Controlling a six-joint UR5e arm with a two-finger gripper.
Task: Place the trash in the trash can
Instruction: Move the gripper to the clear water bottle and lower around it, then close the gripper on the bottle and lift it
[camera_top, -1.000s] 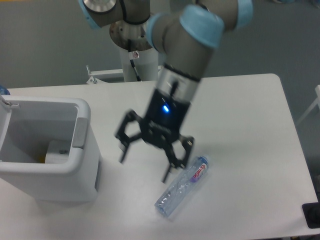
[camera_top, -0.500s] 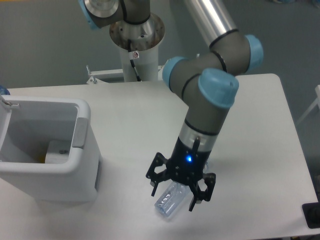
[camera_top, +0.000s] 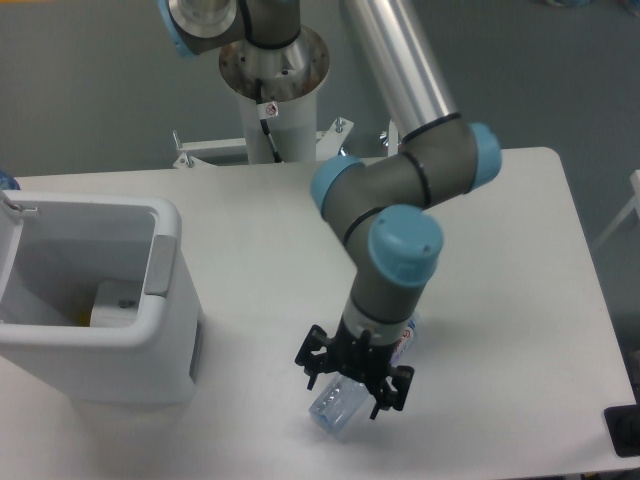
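Now the jaws stand spread, one finger on each side of the bottle, hovering above it, well clear of the table; the pads do not touch the plastic yet. The gripper points down at a tilt from the arm, and its body covers the bottle's middle, so only the clear lower end pokes out toward the front edge, with a bit of the red-lettered label showing near the wrist.

Count it up: one bottle, one gripper, one arm, one trash can. The trash can sits well apart at the left, open at the top, with a whitish object lying at its bottom; what that is I cannot make out.

Against half a second ago, the gripper sits lower, with its fingers a little closer together, and the elbow has swung in toward the middle of the table. The bottle lies in the same place as before, and the trash can has not shifted.
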